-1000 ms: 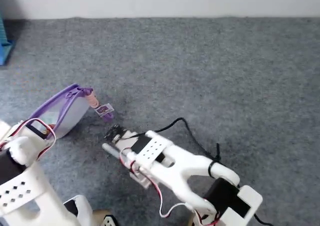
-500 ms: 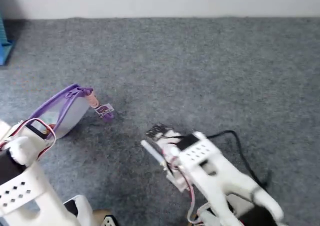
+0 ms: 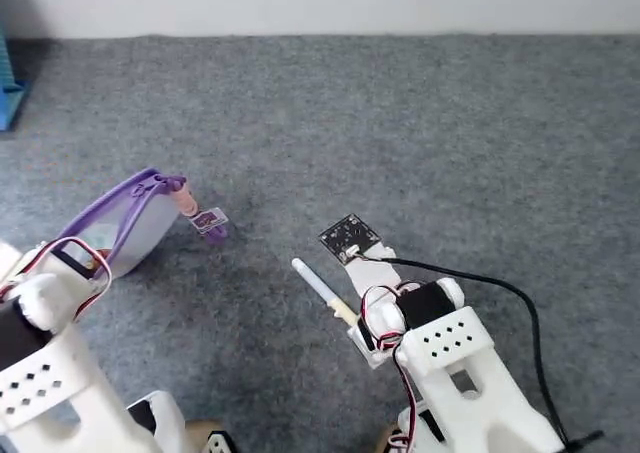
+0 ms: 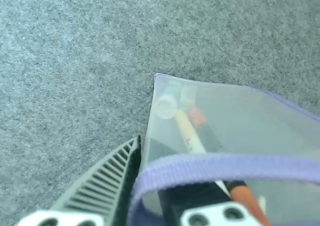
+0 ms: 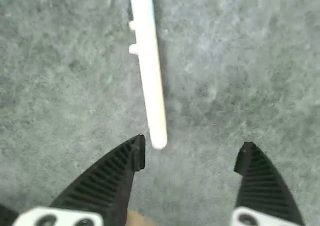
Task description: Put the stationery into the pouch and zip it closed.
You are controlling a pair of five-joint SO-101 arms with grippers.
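Note:
A translucent pouch with a purple zip band stands open at the left, its pull charm hanging off the end. In the left wrist view the pouch holds several pens, and my left gripper is shut on its rim, one finger outside and one inside. A white pen lies on the carpet at mid-table, in front of the right arm. My right gripper is open just above the carpet, with the near end of the pen beside one fingertip.
Grey carpet covers the whole table up to a white wall at the back. A blue object sits at the far left edge. The left arm's body fills the near-left corner.
My right arm has swung to the right, away from the pouch, and the white pen moved along at its tip. The left arm and the pouch have stayed put.

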